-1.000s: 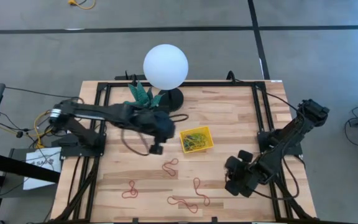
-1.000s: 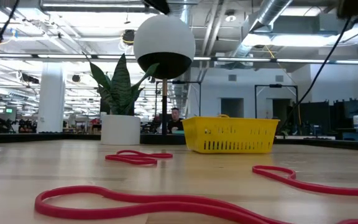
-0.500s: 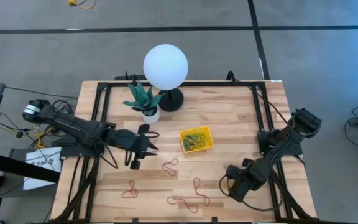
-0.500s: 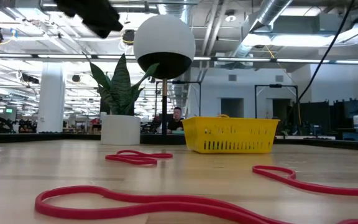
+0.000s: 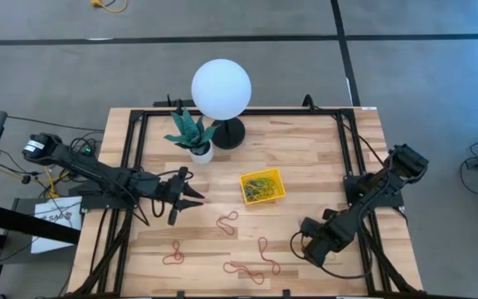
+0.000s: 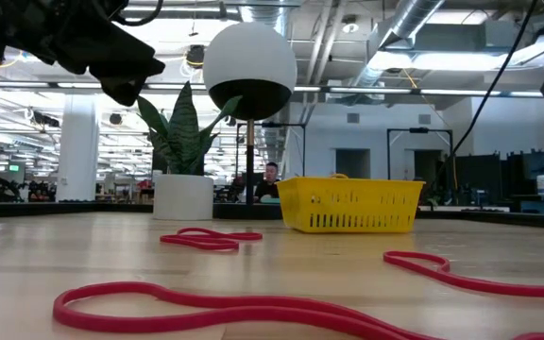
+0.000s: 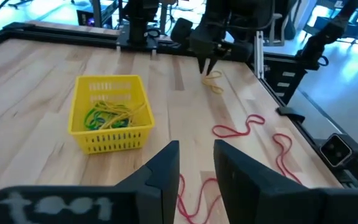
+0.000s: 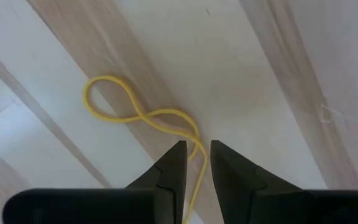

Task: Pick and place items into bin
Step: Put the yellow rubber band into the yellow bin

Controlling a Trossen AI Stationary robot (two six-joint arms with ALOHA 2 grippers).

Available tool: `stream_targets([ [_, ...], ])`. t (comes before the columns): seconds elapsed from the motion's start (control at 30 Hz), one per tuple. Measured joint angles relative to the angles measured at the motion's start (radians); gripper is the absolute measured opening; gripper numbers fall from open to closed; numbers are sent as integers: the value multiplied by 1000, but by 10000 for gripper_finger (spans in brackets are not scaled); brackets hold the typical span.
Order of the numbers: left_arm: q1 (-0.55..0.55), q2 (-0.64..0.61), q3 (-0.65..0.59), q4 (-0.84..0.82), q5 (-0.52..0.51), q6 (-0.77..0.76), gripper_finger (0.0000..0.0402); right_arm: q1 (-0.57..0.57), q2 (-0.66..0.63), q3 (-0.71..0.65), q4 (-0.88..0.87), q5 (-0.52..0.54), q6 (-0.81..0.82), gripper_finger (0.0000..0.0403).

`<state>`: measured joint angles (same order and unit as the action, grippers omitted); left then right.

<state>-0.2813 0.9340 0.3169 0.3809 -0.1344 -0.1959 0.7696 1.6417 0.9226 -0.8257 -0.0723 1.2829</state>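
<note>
While the left gripper [image 5: 191, 197] hangs above the table [image 5: 305, 158] on its left part, between the plant pot [image 5: 200, 152] and the red bands nearer the front edge, its two fingers [image 7: 160, 176] stand only a narrow gap apart and hold nothing. The yellow bin [image 5: 262, 186] sits near the middle of the table, apart from this gripper, and inside it lie tangled green and yellow bands [image 7: 112, 114].

The right gripper [image 5: 312, 246] is low over the front right part of the table. Its fingers [image 8: 171, 167] are close together, with a thin slit between them, and the tail of a yellow band [image 8: 143, 113] runs down into this slit. The band lies on the wood in a figure-eight shape. Whether the fingers really press it, I cannot tell.

Four red bands are on the wood in front of the bin: one just below it [image 5: 226, 220], one near the left front [image 5: 173, 253], one more to the right [image 5: 262, 247], and a long one by the front edge [image 5: 251, 271]. A lamp with a white ball [image 5: 221, 89] stands beside the plant pot at the back of the table.
</note>
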Motion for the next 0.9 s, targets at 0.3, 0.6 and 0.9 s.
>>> stream_targets([
  [0.3,0,0,0,4,-2,2,88,-2,0,0,5,-34,0,70],
  [0.6,0,0,-1,4,-3,1,88,-6,49,0,3,-35,-1,99],
  [0.9,1,1,-1,20,-4,5,88,-7,93,4,2,-32,-95,100],
])
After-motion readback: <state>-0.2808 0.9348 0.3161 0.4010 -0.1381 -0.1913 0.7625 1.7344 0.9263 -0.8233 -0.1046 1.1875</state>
